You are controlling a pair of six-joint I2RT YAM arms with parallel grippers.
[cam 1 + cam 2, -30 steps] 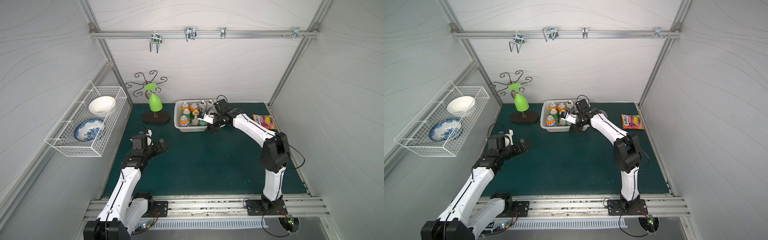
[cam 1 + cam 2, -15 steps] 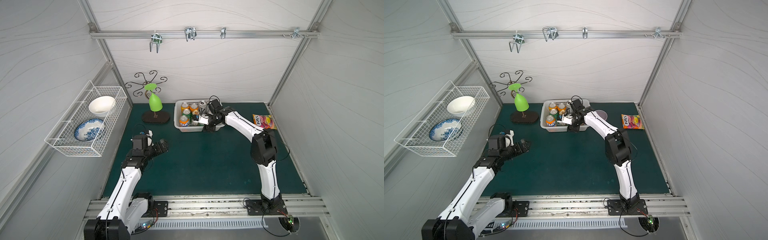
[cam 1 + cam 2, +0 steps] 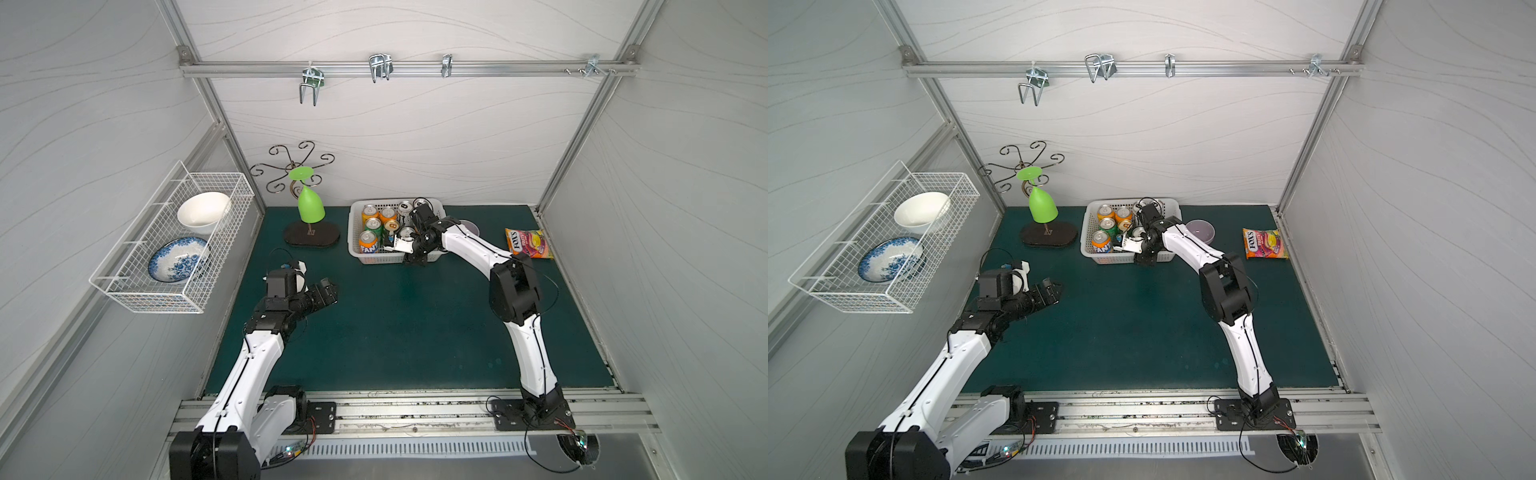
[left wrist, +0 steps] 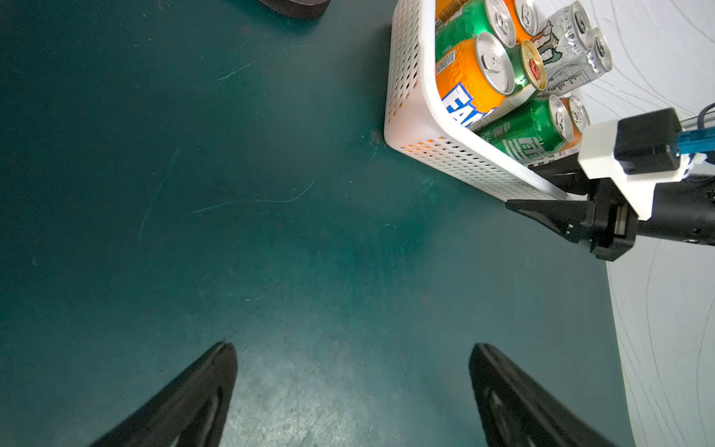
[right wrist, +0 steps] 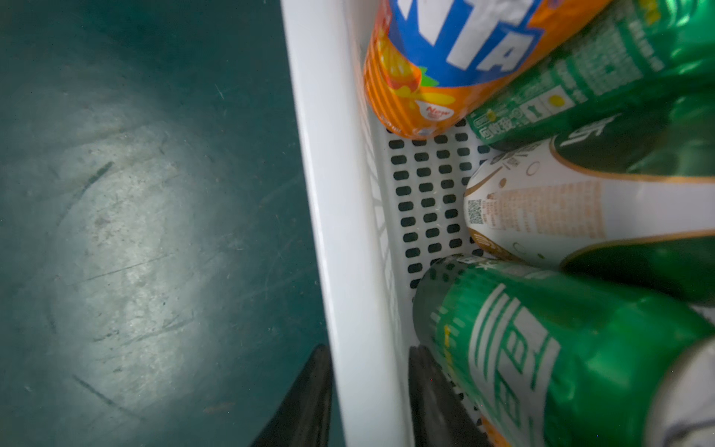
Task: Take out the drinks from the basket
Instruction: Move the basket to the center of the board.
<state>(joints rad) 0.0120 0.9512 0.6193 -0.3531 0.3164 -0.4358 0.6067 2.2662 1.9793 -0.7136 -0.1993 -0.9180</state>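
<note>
Crowding the basket, cans (orange, green)

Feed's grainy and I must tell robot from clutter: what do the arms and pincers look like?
The left arm and right arm match: white tubular links, black joints and bases, thin black cables looping alongside. The left pincer and right pincer each have two black tapered fingers. White wrist brackets carry black cameras.

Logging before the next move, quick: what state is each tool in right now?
Left tool: open, holding nothing.
Right tool: closing on the front wall of the basket, one finger each side.
</note>
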